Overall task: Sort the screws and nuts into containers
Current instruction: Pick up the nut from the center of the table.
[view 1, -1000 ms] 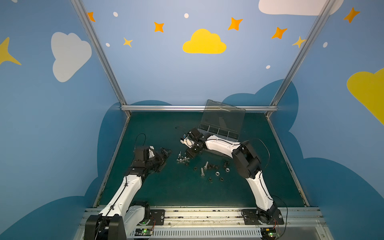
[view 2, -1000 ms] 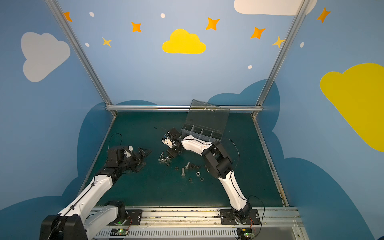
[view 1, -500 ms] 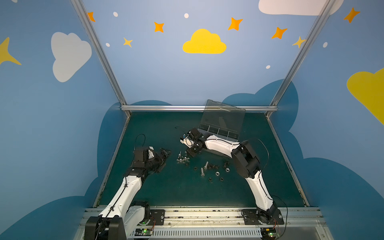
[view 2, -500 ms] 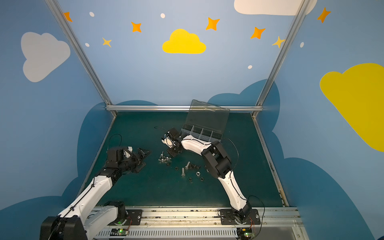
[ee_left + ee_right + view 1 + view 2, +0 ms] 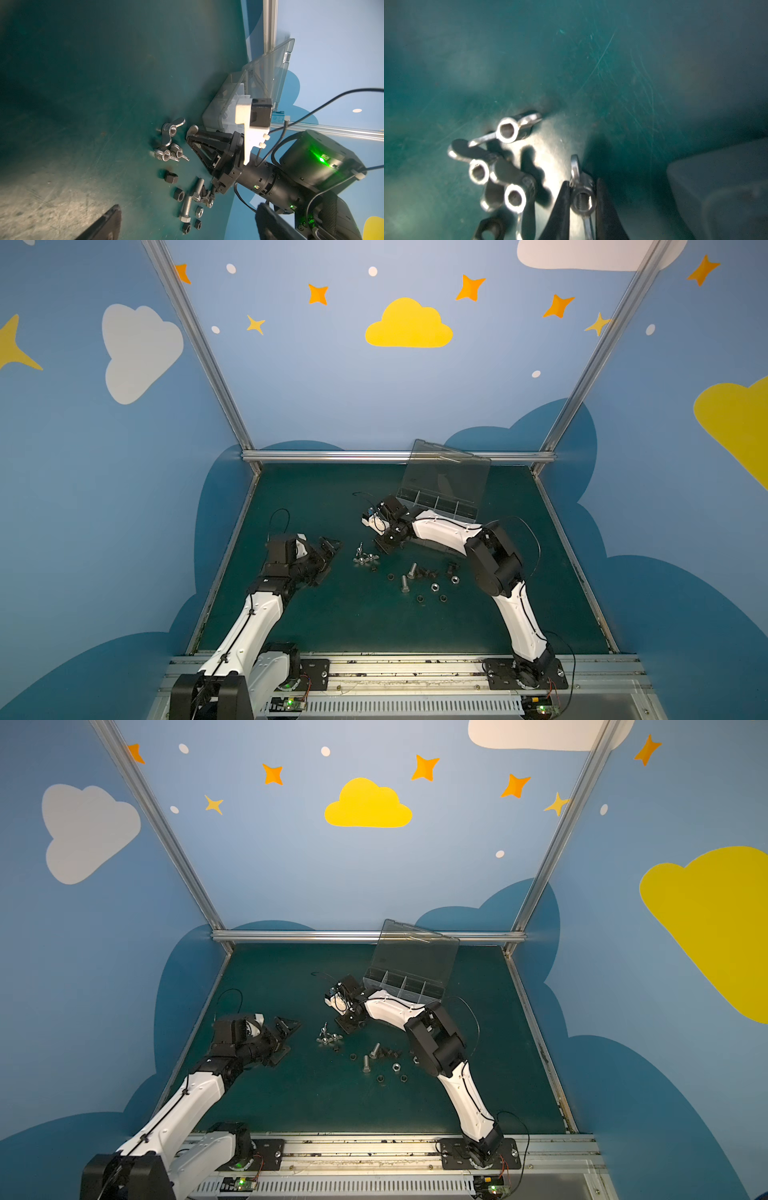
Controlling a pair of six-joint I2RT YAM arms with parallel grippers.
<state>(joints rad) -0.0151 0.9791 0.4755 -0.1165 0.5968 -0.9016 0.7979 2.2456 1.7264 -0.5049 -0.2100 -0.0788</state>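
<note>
Left gripper [image 5: 328, 558] hangs wide open, well left of the box [image 5: 446, 506]. Three wing nuts [image 5: 365, 559] lie nearer it. Right gripper [image 5: 582, 185] pinches a fourth wing nut [image 5: 582, 200] beside the box. Bolts [image 5: 409, 577] and nuts [image 5: 434, 586] lie scattered before it.

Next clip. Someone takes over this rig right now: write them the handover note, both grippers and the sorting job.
Right gripper: jaws shut on one silver winged piece, down at the mat beside the organizer box.
Left gripper: open, empty.
Loose on the mat: three winged pieces, two hex bolts, silver and black nuts.
Done: lid up; nothing seen in the compartments that show.
To do: drop this piece in, then sort everything else.
</note>
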